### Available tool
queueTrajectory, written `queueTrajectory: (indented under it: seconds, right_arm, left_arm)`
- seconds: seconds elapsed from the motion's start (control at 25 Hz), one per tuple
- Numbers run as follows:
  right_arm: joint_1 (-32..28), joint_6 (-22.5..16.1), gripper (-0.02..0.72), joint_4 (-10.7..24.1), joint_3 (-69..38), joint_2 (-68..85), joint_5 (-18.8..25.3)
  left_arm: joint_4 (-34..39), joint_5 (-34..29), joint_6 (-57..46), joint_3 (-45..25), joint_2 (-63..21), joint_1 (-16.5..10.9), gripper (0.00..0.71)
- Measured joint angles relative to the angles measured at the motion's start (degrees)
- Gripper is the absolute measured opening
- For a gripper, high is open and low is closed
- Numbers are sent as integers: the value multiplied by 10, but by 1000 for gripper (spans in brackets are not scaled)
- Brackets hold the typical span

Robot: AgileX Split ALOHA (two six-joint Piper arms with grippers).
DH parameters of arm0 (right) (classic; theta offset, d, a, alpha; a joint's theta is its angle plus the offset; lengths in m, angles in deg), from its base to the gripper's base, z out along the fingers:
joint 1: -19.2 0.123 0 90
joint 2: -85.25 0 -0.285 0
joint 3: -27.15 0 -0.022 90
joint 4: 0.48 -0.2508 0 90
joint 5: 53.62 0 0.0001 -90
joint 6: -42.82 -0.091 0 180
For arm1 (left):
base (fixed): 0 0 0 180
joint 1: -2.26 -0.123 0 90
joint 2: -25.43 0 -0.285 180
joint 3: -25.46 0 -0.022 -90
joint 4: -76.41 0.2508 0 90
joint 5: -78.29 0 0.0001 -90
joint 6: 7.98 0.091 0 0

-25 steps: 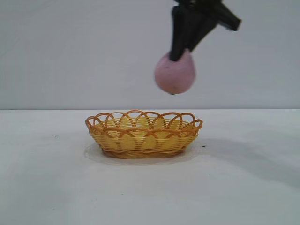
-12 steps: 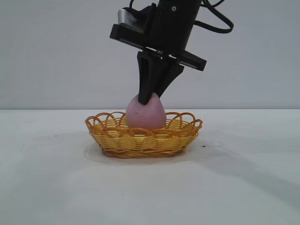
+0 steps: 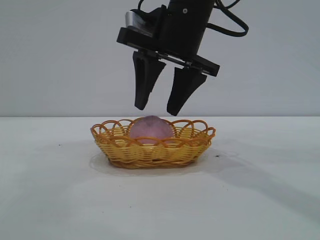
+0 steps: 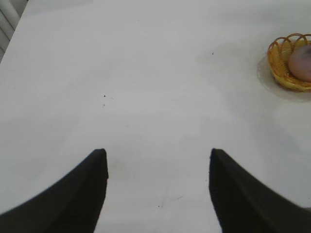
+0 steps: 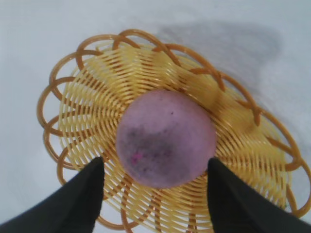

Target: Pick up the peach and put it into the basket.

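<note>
The pink-mauve peach (image 3: 151, 128) lies inside the yellow woven basket (image 3: 150, 152) with the orange looped rim, in the middle of the white table. My right gripper (image 3: 156, 111) hangs open just above the peach, not touching it. In the right wrist view the peach (image 5: 165, 138) sits in the centre of the basket (image 5: 87, 97), apart from both dark fingers (image 5: 80, 199). My left gripper (image 4: 158, 158) is open and empty over bare table, far from the basket (image 4: 279, 63), which shows at that view's edge with the peach (image 4: 301, 63) in it.
The white table (image 3: 60, 200) spreads all round the basket. A few small dark specks (image 3: 218, 156) mark its surface. A plain grey wall stands behind.
The right gripper carried the peach down and left from above the basket's right side into the basket, then opened and let it go. The peach settled lower in the basket.
</note>
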Motion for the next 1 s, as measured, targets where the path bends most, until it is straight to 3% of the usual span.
queueTrajectory:
  seconds: [0.36,0.4,0.64,1.0]
  right_arm:
    - [-66,-2,393,43,0,31,19]
    - [-81,-10,433,49,0,37,22]
    - [-158,-62,419,144,0,57,66]
    - [-262,-68,419,151,0,58,112]
  left_arm:
    - [0,0,0,0,0,0,397]
    - [0,0,0,0,0,0,397]
    - [0,0,0,0,0,0,397]
    - [0,0,0,0,0,0,397]
